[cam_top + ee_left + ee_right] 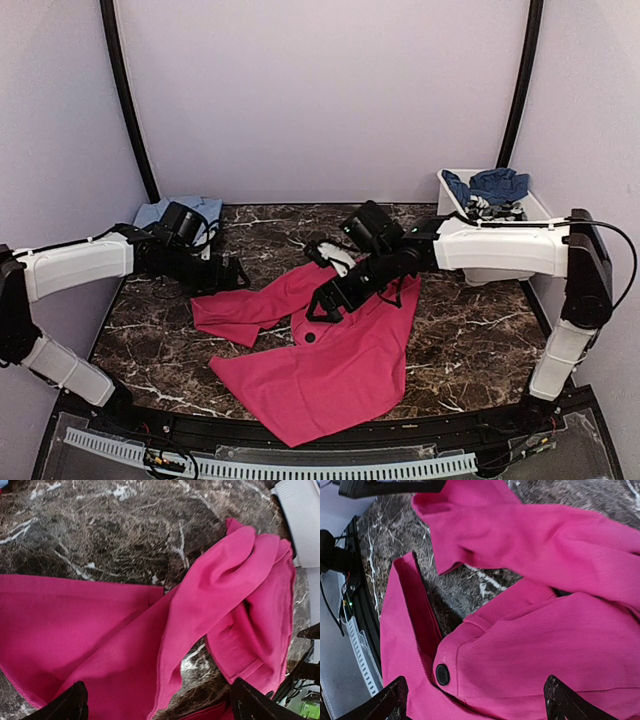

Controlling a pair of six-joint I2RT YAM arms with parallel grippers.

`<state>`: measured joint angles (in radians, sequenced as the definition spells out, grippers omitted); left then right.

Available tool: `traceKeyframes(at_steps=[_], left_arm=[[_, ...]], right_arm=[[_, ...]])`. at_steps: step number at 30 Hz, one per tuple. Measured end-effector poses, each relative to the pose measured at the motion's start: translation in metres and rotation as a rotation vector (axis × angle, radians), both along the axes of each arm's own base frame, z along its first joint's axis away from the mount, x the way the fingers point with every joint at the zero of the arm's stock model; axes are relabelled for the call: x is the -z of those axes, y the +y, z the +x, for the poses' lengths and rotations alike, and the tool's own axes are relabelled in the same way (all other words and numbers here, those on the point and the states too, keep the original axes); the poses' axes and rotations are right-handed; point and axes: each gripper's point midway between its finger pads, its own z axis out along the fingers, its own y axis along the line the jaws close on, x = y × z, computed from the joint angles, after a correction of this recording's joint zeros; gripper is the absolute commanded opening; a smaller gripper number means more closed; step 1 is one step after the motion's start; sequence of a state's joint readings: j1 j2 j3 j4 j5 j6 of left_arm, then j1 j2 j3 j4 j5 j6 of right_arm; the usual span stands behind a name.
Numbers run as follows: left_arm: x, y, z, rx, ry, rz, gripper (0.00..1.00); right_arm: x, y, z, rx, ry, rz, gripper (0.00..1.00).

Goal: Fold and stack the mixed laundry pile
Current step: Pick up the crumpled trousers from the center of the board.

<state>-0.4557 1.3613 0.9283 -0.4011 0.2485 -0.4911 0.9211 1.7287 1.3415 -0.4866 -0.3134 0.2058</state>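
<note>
The right arm lies across the far right part of the pink garment (335, 375) and hides the cloth under it. The rest is spread in the middle of the table (470, 340), with 1 sleeve (245, 308) stretched out to the left. The left wrist view cuts off most of the garment and shows the folded sleeve, part of the body and part of the right arm over marble. The right wrist view shows the front edge with 1 black button (442, 674).

The left arm covers the near edge of the blue shirt (180, 210), which lies at the back left corner, apart from the pink garment. In the tub (450, 185) at the back right, a navy cloth (497, 183) lies on top of a patterned cloth (482, 208). The tub wall and the right arm hide what is lower down.

A white patch (340, 258) by the right wrist is too blurred to name. A green scrap (311, 710) in the corner of the left wrist view is too small to read.

The left gripper (232, 272) hangs over the sleeve with its fingers spread wide and nothing between them. The right gripper (322, 308) is above the garment near the button, its fingers also wide apart and holding nothing.
</note>
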Motion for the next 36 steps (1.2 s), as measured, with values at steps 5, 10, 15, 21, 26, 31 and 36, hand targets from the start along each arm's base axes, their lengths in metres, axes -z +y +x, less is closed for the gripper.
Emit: traceKeyframes(at_steps=[5, 10, 15, 21, 26, 31, 36], left_arm=[[0.033, -0.004, -0.012, 0.028, 0.067, 0.122, 0.99], [0.063, -0.002, -0.014, 0.036, 0.121, 0.232, 0.90], [0.091, 0.011, -0.013, 0.005, 0.175, 0.333, 0.48], [0.100, 0.030, -0.008, -0.053, 0.179, 0.424, 0.06], [0.074, 0.065, 0.010, -0.198, 0.137, 0.406, 0.00], [0.006, 0.118, 0.033, -0.411, -0.023, 0.309, 0.00], [-0.027, 0.115, 0.039, -0.401, -0.090, 0.263, 0.00]], right_arm=[[0.038, 0.017, -0.043, -0.117, 0.051, -0.094, 0.87], [0.071, -0.012, -0.057, -0.058, 0.116, -0.176, 0.88], [0.108, -0.070, -0.076, 0.065, 0.206, -0.300, 0.89], [0.114, -0.118, -0.069, 0.260, 0.260, -0.330, 0.97], [0.112, -0.143, -0.053, 0.420, 0.242, -0.371, 0.99], [0.107, -0.175, -0.032, 0.579, 0.213, -0.382, 0.99], [0.082, -0.210, -0.012, 0.735, 0.127, -0.370, 0.99]])
